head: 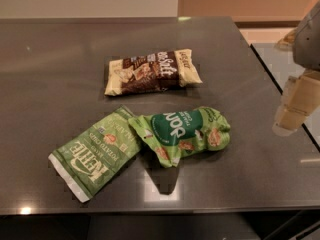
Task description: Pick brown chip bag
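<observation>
My fingers (292, 109) hang well to the right of the puffy green bag (185, 131); they are spread fully open. The brown chip bag (152, 72) lies flat on the table (50, 84) just beyond that green bag, apart from it. 1 Kettle bag (97, 154) touches its left end.

The table (60, 74) is showing a smooth, dark, half-glossy top, mirroring pale lights. Toward the table's far middle, the brown chip bag (152, 72) is looking like crinkled film with a soft sheen. At the table's near left, the Kettle bag (95, 154) is looking flatter and matt, almost papery. The puffy green bag (182, 132) at the table's middle is gleaming glossily. The gripper (292, 111), hanging over the table's right edge, is showing smooth, matt, cream casing.
</observation>
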